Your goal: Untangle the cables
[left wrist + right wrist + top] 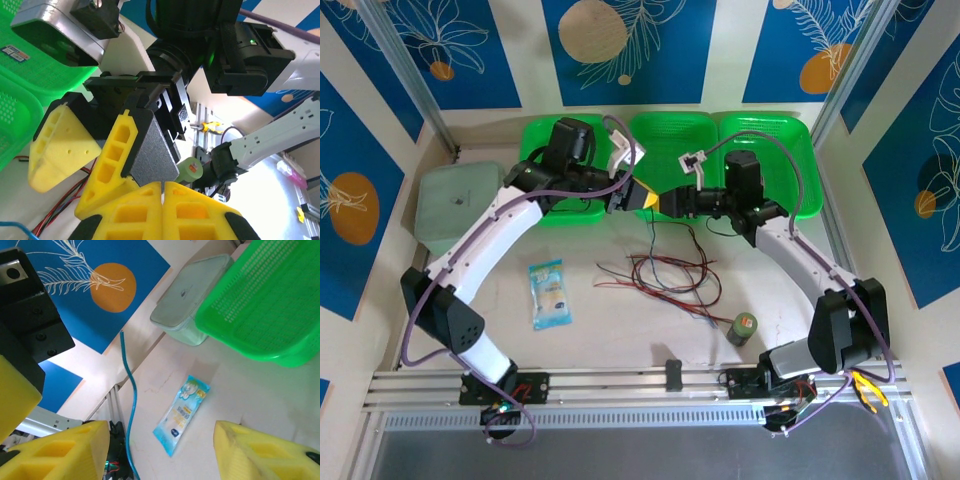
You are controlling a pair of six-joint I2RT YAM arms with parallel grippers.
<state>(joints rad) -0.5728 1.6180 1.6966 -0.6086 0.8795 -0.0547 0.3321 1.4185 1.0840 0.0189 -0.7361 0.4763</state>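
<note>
The cables point(665, 272) lie in a loose heap of red and dark strands at the middle of the desk point(620, 335), trailing toward a small green can point(743, 328) near the right near corner. Which strand crosses over which is too fine to make out.

Both arms meet above the heap, just in front of the green baskets point(765, 135) at the far edge. The left pincer point(648, 199) has its yellow pads pressed together; whether a wire is nipped between them cannot be told. The right pincer point(160, 440) stands apart. A blue-grey wire point(129, 405) hangs past its left pad, and the lower end is cut off by the frame.

A pale blue packet point(548, 293) lies left of the heap. A lidded box point(455, 205) sits by the left edge, partly behind the left arm.
</note>
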